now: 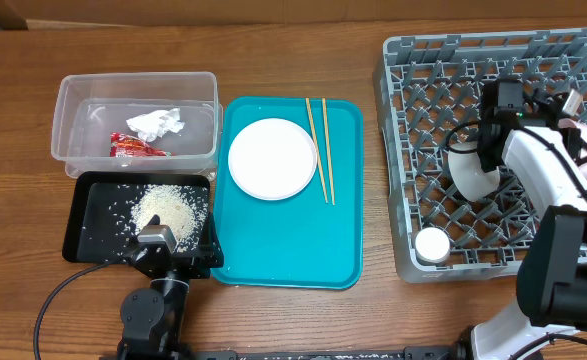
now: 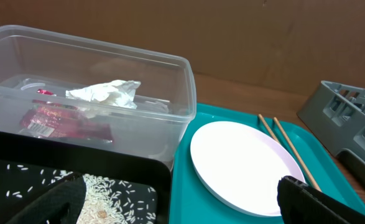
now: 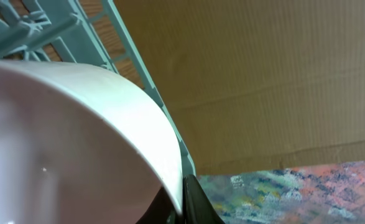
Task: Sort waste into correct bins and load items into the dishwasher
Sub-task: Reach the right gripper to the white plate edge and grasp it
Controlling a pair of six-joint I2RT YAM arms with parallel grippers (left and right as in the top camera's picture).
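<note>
One bowl point(image 1: 470, 175) is pinched by its rim in my right gripper point(image 1: 486, 157); I should seat it steadily in the dish rack point(image 1: 413, 80) before releasing.

clear tub point(image 1: 138, 78): tissue point(image 1: 156, 124), red wrapper point(image 1: 136, 148) | black tray point(image 1: 88, 225): rice point(image 1: 163, 208) | teal tray point(image 1: 293, 240): plate point(image 1: 272, 159), chopsticks point(image 1: 316, 150) | dish rack point(image 1: 393, 150): bowl point(image 1: 468, 172), cup point(image 1: 433, 245)

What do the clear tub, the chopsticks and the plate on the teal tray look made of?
Clear tub: thin glossy plastic; the wrapper and tissue show through its walls. Chopsticks: matte pale wood, possibly bamboo. Plate: smooth white with slight sheen; ceramic or melamine, can't tell.
</note>
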